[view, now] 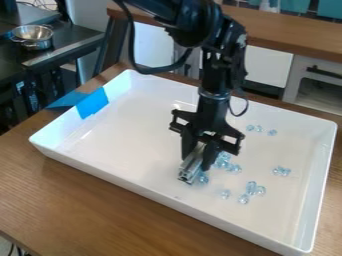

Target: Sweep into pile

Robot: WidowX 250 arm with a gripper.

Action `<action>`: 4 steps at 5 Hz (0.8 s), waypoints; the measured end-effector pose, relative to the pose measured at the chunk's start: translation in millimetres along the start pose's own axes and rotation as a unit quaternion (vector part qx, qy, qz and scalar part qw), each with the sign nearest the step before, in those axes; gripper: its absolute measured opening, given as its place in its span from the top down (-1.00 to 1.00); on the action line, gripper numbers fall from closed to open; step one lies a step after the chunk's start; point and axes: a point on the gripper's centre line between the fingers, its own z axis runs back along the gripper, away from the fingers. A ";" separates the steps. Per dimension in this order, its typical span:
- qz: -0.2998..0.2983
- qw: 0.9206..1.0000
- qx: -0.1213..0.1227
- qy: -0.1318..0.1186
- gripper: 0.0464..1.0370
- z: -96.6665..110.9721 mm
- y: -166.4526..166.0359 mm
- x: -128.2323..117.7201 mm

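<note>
My gripper [200, 151] clamps a silvery bar [191, 166] low, presumably as a broom; pale-blue beads [251, 188] (scattered, so likely several strokes) lie beside it and toward the right edge of the tray [120, 137].

Beads [251, 186] in tray [120, 130] on table [67, 200], bowl [33, 44] behind at left

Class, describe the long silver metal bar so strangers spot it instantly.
On the brown wooden table sits a white rectangular tray. Inside it, a black robot claw grips the grooved silver bar. Unlike the small, clear bluish pieces nearby, it is long.
</note>
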 end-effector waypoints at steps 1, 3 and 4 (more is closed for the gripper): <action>0.003 1.000 0.000 0.007 0.32 0.2 -26.7 -0.4; -0.014 0.999 0.011 -0.026 0.32 -3.1 -56.4 -3.7; -0.020 1.000 -0.020 0.014 0.32 3.1 -41.8 -7.2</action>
